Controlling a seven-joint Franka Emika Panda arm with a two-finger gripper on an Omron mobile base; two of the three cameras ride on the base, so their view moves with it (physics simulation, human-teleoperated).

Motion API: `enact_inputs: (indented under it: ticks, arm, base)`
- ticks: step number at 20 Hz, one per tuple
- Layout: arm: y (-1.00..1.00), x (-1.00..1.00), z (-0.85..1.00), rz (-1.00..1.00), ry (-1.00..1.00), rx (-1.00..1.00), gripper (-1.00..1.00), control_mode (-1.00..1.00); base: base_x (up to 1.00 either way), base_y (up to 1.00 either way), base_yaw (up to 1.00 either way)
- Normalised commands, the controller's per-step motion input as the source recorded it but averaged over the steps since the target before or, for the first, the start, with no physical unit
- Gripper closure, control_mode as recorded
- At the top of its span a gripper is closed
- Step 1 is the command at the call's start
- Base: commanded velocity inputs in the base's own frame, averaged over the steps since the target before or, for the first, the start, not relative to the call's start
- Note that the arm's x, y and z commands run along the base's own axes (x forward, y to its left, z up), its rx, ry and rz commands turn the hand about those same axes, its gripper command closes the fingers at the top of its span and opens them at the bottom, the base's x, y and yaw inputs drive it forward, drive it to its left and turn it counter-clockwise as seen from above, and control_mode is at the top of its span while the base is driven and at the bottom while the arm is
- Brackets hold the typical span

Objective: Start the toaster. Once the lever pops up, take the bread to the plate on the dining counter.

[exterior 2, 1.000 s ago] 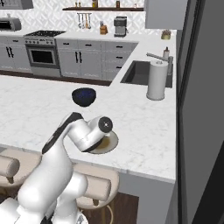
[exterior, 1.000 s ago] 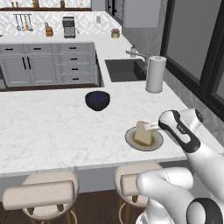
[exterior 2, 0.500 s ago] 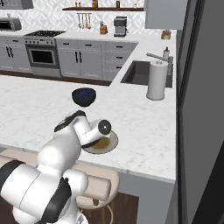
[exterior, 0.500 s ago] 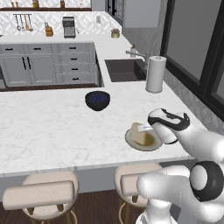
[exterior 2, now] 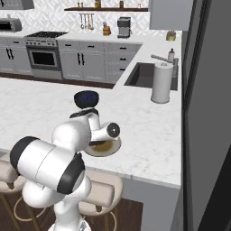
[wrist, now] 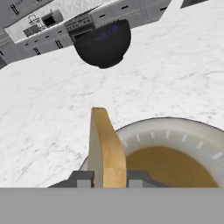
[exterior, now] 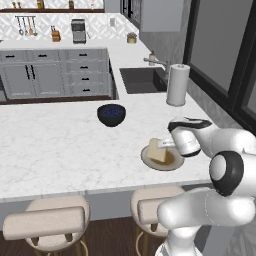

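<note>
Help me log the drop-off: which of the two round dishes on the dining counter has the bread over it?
The beige plate near the counter's front edge, with the bread standing on edge over it in the gripper. The dark blue bowl sits farther back.

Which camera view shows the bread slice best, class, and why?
The hand view: the bread stands on edge between the jaws, at the rim of the plate, crust plain. The left base view shows it smaller, tilted over the plate. In the right base view the arm hides the bread.

The arm still reaches out over the plate; the bread (exterior: pixel 157 149) sits about as high over it as before.
</note>
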Motion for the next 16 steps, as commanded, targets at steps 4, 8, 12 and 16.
enact_inputs:
  ticks: [4,8,12,16]
  arm:
    - [-0.09,0.01,-0.26,0.0,0.0,0.0,1.0,-1.0]
    - [-0.03,-0.13,-0.2,0.0,0.0,0.0,-1.0,-1.0]
    - [-0.19,0.03,0.0,0.0,0.0,0.0,-1.0,-1.0]
    - [-0.35,0.0,0.07,0.0,0.01,-0.06,-1.0,-1.0]
  base:
    - [0.0,0.0,0.0]
    - [0.0,0.0,0.0]
    - [0.0,0.0,0.0]
    - [0.0,0.0,0.0]
